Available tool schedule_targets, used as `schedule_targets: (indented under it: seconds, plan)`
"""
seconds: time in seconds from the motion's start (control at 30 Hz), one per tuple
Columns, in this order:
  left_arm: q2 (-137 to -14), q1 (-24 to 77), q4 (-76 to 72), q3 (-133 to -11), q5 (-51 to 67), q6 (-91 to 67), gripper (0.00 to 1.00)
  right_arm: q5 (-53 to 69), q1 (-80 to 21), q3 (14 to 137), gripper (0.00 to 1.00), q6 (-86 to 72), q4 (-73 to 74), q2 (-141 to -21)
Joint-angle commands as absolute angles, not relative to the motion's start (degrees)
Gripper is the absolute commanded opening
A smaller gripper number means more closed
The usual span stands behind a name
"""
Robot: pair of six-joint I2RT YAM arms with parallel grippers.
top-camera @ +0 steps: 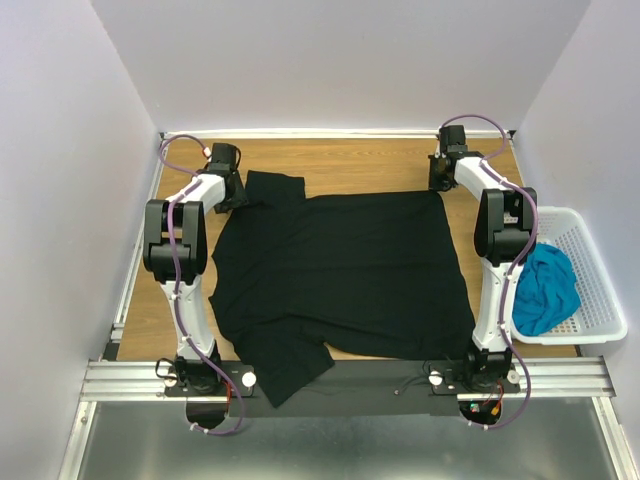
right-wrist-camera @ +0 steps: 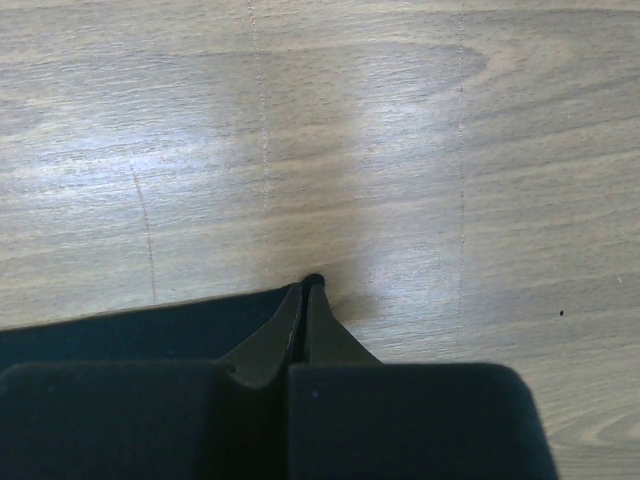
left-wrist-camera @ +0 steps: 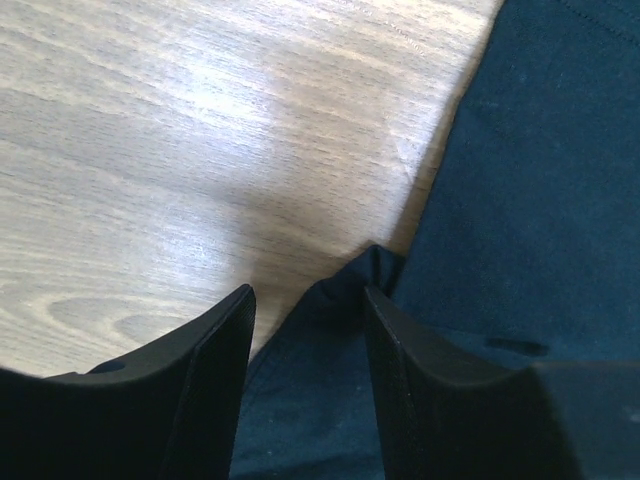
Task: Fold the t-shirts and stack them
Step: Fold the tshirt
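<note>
Fabric of the black t-shirt (top-camera: pixel 340 270) is spread nearly flat over the middle of the wooden table (top-camera: pixel 350 160), its hem toward the right and its collar end toward the left; one sleeve (top-camera: pixel 275 190) is laid out toward the far left corner, and the other is draped over the near edge of the table by the left arm's base. The left gripper (top-camera: pixel 233 195) is lowered at the shoulder, where the far sleeve joins the body; in the left wrist view its fingers (left-wrist-camera: pixel 215 370) are held apart, a dark fold of the shoulder is seen lying in the gap between them, and bare wood is seen beyond the tips; the cloth is not clamped there. The right gripper (top-camera: pixel 438 178) is set at the far right corner of the shirt; in the right wrist view its fingers (right-wrist-camera: pixel 275 345) are pressed tightly together, the straight hem edge is seen running up to the tips, and the corner appears to be pinched between them. The teal-blue t-shirt (top-camera: pixel 545 290) is bunched inside the white basket (top-camera: pixel 590 250) at the right side of the table, just beside the right arm and well apart from both grippers.
</note>
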State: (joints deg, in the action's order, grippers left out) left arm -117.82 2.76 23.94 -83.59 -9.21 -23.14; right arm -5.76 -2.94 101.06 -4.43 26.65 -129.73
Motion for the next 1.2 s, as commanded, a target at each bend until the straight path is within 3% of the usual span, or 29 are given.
schedule_targets:
  seconds: [0.0, 0.2, 0.47, 0.87, 1.17]
  plan:
    - [-119.9, 3.0, 27.1, -83.7, -11.4, -22.7, 0.54, -6.9, -2.5, 98.4, 0.01, -4.5, 31.7, -131.0]
    - [-122.6, 4.0, 28.2, -85.7, -11.2, -22.6, 0.41, -6.7, -2.5, 98.6, 0.01, -4.7, 31.7, -130.9]
    - [-125.1, 3.3, 30.3, -91.7, -14.8, -22.8, 0.00, -4.1, -0.6, 102.5, 0.01, -6.5, 31.7, -131.8]
    - [-131.1, 2.5, 28.6, -110.0, -12.7, -19.1, 0.00, -1.3, 3.1, 115.0, 0.01, -6.2, 31.7, -136.8]
    - [-127.6, 2.5, 26.3, -108.9, -11.1, -17.7, 0.00, -1.1, 3.1, 114.7, 0.01, -5.9, 31.7, -133.9]
